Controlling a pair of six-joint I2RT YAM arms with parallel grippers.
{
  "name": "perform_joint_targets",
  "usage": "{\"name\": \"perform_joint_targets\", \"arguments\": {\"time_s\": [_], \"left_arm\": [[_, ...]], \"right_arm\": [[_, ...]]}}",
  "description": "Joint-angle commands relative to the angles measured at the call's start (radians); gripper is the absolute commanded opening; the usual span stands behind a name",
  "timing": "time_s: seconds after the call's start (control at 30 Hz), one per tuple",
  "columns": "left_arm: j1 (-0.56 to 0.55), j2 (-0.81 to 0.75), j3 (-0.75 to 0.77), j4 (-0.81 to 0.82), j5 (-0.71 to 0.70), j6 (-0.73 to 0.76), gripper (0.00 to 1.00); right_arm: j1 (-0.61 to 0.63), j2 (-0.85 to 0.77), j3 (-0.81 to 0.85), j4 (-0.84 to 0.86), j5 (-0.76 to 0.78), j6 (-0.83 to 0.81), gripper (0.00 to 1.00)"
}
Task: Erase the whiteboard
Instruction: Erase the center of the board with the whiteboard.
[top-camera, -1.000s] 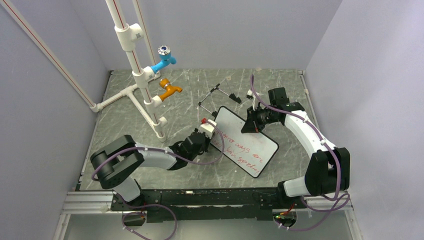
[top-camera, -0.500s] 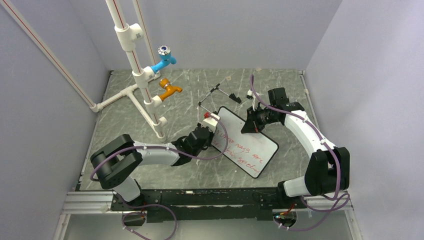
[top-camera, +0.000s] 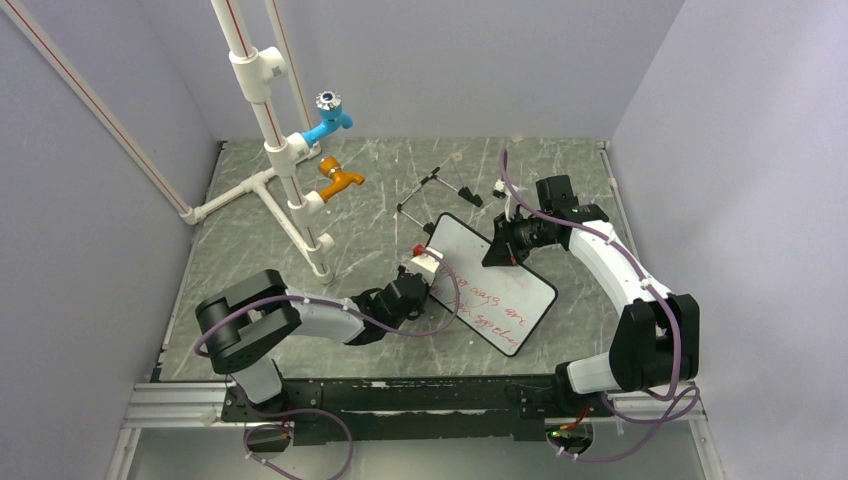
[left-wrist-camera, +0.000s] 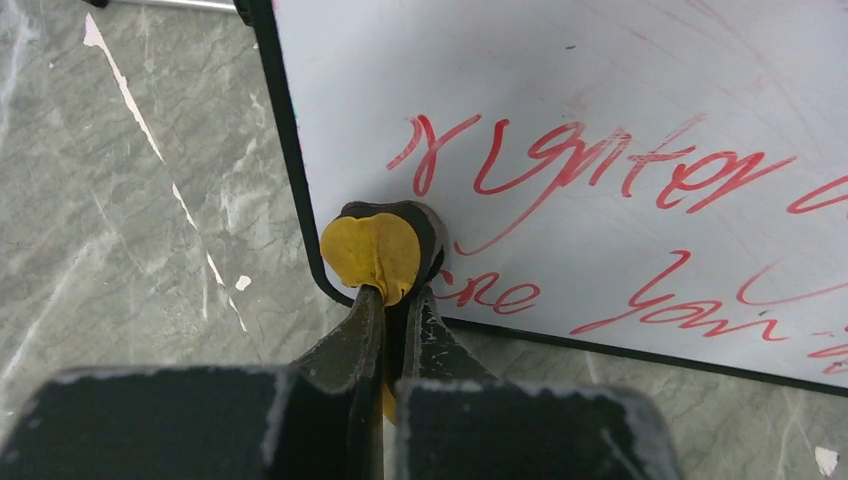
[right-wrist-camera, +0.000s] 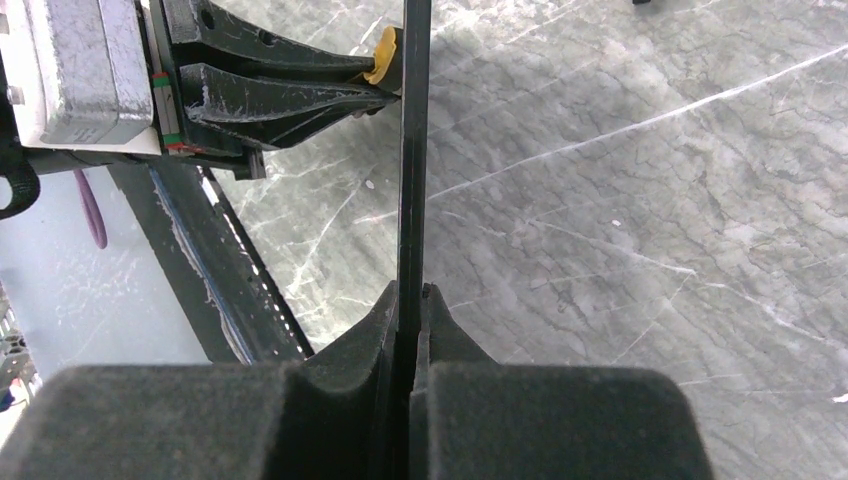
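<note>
The left gripper (left-wrist-camera: 395, 300) has its black jaws drawn in narrow on a small eraser block (left-wrist-camera: 372, 252) with a yellow face and a black pad. That pad presses on the small rectangular whiteboard (left-wrist-camera: 600, 100), which is white with a thin black frame and rounded corners. The eraser sits just inside one rounded corner, touching the first strokes of the red handwritten lines (left-wrist-camera: 560, 165). The right gripper (right-wrist-camera: 410, 300) is pinched tight on the board's black edge, and the frame runs straight out from between its jaws.

From overhead the whiteboard (top-camera: 500, 290) is held slantwise over the middle of the grey marbled tabletop (top-camera: 260, 260), between the two arms. It is at least partly lifted, not resting flat.

Only the left wrist view shows the pad's contact and the writing up close. The right wrist view sees the board edge-on as a thin dark strip (right-wrist-camera: 414, 150), with the left gripper's fingers (right-wrist-camera: 290, 85) and a sliver of yellow on one side. The overhead view shows black wire easel feet (top-camera: 430, 195) on the table just beyond the board. It also shows a white pipe stand (top-camera: 275, 150) with a blue tap (top-camera: 330, 118) and an orange tap (top-camera: 340, 180), well apart on the left
</note>
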Motion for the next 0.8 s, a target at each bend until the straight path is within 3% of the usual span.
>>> {"name": "perform_joint_targets", "arguments": {"time_s": [0.0,0.2,0.77], "left_arm": [[0.01,-0.046,0.111,-0.103,0.123,0.063,0.0],[0.042,-0.068,0.218,-0.155,0.178,0.113,0.0],[0.056,-0.133,0.256,-0.182,0.192,0.161,0.0]], "right_arm": [[0.03,0.011,-0.015,0.029,-0.068,-0.14,0.0],[0.03,0.009,-0.017,0.029,-0.062,-0.142,0.0],[0.03,0.017,-0.017,0.03,-0.057,-0.142,0.0]]}}
